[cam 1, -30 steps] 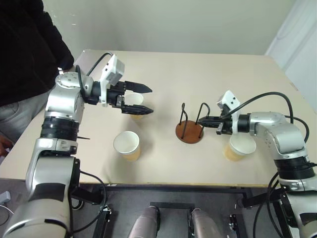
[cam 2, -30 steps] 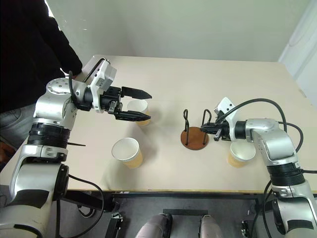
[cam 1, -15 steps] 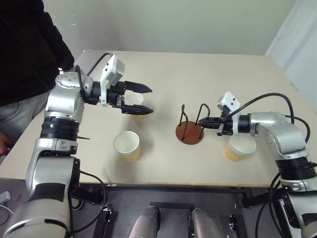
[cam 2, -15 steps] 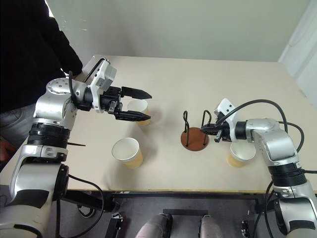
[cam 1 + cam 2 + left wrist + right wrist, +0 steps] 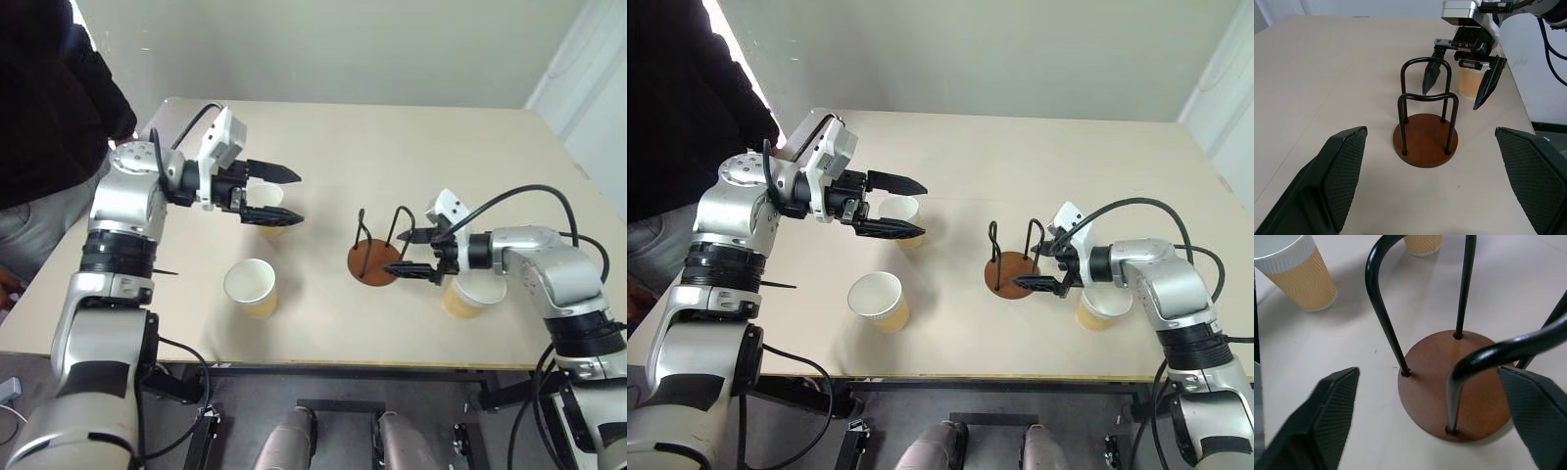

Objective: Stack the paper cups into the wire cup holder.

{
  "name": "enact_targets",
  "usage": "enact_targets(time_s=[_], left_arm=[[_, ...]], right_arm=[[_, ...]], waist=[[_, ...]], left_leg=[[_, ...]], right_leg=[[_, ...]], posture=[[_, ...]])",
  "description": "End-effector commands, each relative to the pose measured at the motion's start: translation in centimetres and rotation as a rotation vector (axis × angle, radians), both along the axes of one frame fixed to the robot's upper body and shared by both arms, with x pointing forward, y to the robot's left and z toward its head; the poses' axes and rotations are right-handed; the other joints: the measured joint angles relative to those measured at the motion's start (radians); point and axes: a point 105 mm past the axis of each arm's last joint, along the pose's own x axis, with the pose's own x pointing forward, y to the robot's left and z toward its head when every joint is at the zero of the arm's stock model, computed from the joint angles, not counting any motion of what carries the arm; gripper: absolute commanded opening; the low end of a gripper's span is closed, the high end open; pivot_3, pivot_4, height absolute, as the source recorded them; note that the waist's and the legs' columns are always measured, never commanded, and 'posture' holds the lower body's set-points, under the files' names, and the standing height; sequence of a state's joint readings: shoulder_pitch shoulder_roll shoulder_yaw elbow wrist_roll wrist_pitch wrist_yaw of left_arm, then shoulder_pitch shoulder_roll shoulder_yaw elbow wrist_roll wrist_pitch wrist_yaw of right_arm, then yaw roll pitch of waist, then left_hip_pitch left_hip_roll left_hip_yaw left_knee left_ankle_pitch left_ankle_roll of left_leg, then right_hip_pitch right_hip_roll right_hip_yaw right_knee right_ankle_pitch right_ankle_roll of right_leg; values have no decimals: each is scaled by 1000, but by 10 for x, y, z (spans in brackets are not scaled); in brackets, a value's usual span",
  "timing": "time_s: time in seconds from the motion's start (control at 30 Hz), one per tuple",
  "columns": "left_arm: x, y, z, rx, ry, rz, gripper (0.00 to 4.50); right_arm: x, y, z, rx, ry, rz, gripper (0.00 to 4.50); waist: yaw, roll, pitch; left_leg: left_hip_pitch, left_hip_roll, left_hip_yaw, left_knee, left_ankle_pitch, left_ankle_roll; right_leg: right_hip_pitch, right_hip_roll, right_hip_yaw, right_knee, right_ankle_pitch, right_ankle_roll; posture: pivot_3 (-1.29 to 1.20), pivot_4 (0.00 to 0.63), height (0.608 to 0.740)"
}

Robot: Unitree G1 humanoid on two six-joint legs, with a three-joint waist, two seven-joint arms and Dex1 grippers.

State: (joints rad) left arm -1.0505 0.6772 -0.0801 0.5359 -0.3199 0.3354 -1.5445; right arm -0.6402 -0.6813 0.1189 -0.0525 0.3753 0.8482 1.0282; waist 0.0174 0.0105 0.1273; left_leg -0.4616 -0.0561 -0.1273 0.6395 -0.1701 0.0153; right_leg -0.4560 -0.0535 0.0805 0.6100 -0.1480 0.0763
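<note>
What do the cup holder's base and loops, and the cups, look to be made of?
The wire cup holder: its base looks like wood or wood-look board, reddish-brown with a smooth, faintly glossy face; its loops look like bent metal rod, thin, black and shiny. The paper cups: likely paper, with a matte yellow-tan wall printed in a wavy pattern and a white ribbed band at the rim.

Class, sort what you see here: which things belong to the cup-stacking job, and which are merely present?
Job: three paper cups; wire cup holder; left gripper, right gripper, both open.
Merely present: table; person standing beside it.
</note>
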Motion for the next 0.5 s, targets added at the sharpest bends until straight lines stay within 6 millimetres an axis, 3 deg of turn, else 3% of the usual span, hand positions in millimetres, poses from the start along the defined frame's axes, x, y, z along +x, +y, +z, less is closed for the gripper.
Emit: enact_targets(time_s=[0.03, 0.5], left_arm=[[0, -1, 18, -29, -53, -3, 4500], [10, 4, 46, -120, -98, 79, 4500]], right_arm=[[2, -7, 33, 73, -56, -40, 4463], [7, -25, 69, 230, -68, -174, 4463]], waist=[[0, 0, 0], [0, 0, 0]], left_leg=[[0, 0, 0, 0, 0, 0], [0, 0, 0, 0, 0, 0]], right_leg=[[0, 0, 0, 0, 0, 0], [0, 0, 0, 0, 0, 0]], posture=[[0, 150, 740], [0, 150, 740]])
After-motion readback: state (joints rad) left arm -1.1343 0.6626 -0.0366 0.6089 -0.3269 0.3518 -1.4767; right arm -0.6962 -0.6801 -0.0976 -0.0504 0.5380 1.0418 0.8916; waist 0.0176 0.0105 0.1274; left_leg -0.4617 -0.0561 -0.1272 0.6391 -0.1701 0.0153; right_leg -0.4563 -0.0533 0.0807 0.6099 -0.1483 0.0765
